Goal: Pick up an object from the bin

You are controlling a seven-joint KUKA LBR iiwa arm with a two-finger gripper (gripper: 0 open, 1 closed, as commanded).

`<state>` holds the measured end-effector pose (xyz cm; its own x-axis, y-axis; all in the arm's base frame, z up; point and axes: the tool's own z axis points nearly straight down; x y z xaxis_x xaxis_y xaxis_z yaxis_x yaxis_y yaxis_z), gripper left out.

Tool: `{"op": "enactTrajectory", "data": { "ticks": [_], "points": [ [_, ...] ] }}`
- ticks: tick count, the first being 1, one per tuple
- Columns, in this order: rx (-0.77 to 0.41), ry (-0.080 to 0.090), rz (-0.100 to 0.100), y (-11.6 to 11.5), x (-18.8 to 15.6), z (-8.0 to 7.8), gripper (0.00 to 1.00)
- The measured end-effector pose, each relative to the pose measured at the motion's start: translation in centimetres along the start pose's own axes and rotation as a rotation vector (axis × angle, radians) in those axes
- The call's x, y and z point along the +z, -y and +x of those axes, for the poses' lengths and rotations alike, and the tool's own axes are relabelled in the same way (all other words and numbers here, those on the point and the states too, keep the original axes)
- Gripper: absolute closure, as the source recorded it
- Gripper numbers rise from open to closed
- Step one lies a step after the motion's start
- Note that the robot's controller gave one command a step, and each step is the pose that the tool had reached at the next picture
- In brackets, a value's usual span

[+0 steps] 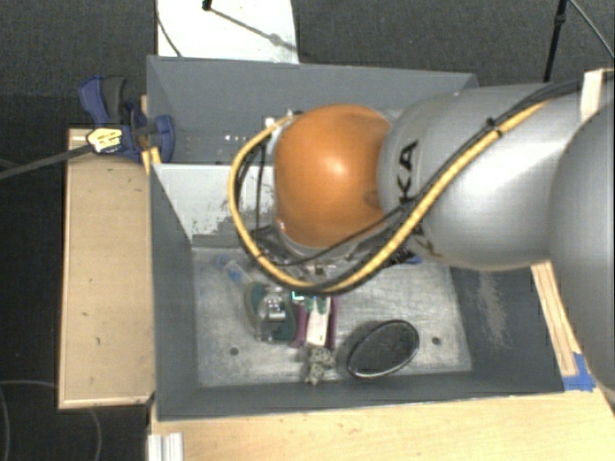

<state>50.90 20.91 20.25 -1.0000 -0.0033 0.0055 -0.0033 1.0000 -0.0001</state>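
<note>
- The silver arm comes in from the right of the camera view and stretches across the upper half of the grey bin. Its last joint bends downward toward the floor.
- A rounded orange cover caps the wrist. A yellow-and-black cable runs along the arm and loops under the cover.
- The gripper hangs straight down beneath the cover, low over the middle of the bin floor and nearer the front wall than the back.
- From where I stand the wrist hides much of the gripper, so I cannot tell whether it is spread or pressed together, nor whether it grips anything.
- A magenta piece, narrow and upright-looking, sits right against the gripper on the side the arm comes from. Touching or just beside, I cannot say.
- A dark oval disc lies flat just beyond the magenta piece, further toward the arm's side and apart from the gripper.
- A small pale lump rests below the gripper, close to the front wall.
- A small blue bit lies on the floor on the far side of the gripper, toward the back.
</note>
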Motion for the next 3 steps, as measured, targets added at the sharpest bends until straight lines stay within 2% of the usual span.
{"op": "enactTrajectory", "data": {
  "ticks": [1,2,3],
  "points": [
    [-0.107,0.001,0.001,5.8,12.1,-3.2,0.0],
    [-0.103,0.006,0.001,5.7,11.7,-3.3,1.0],
    [-0.102,0.015,-0.001,7.3,-0.6,-2.5,1.0]
  ]
}}
